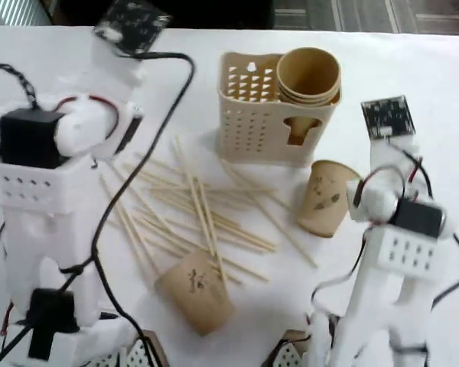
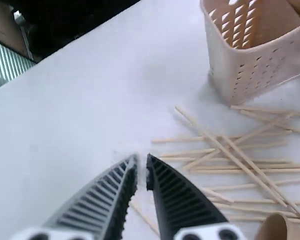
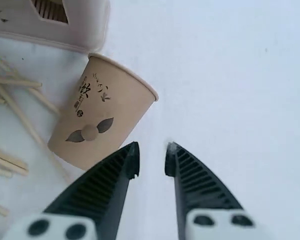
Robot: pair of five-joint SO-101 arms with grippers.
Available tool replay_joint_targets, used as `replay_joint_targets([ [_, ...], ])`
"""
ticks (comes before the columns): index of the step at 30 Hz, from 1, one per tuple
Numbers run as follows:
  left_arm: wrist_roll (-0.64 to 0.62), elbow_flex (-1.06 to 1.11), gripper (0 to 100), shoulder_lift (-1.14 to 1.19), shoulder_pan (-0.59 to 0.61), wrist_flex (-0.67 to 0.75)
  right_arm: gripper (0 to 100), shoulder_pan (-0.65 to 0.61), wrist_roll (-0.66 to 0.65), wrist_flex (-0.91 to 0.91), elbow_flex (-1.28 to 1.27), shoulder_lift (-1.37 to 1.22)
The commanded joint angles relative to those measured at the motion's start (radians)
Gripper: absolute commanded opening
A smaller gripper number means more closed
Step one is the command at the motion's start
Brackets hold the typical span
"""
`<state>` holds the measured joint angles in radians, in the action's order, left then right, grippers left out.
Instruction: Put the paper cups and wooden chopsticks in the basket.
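Observation:
A perforated beige basket (image 1: 252,107) stands at the back of the table, with stacked paper cups (image 1: 310,75) inside it. One paper cup (image 1: 325,197) lies on its side just in front of the basket, and another paper cup (image 1: 195,292) lies nearer the front. Wooden chopsticks (image 1: 191,214) are scattered between them. My left gripper (image 2: 141,167) is slightly open and holds nothing; it hovers over bare table beside the chopsticks (image 2: 230,155), some way from the basket (image 2: 250,55). My right gripper (image 3: 151,157) is slightly open and holds nothing, right beside the lying cup (image 3: 97,120).
The left arm (image 1: 53,176) fills the left side of the table and the right arm (image 1: 398,229) stands at the right. A black cable (image 1: 130,176) crosses in front of the left arm. White tabletop lies open behind and to the right of the basket (image 3: 55,20).

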<state>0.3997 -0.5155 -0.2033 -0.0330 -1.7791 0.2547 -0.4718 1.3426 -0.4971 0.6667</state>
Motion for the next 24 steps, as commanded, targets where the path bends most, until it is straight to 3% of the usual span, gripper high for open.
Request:
replay_joint_targets([
  [1,-0.015,0.118,6,-0.077,0.021,0.017,12.9,-0.010,-0.029,0.082,0.238,-0.243],
  [8,-0.021,0.437,6,-0.223,0.022,0.138,22.8,-0.028,-0.032,0.366,0.769,-0.723],
  [11,-0.021,0.580,6,-0.297,0.022,0.221,24.1,-0.048,-0.032,0.378,0.902,-0.874],
  [17,-0.015,0.824,6,-0.443,0.022,0.368,24.3,-0.113,-0.132,0.378,0.916,-0.964],
  [24,-0.015,1.008,6,-0.561,0.022,0.491,24.3,-0.154,-0.140,0.377,0.855,-0.981],
])
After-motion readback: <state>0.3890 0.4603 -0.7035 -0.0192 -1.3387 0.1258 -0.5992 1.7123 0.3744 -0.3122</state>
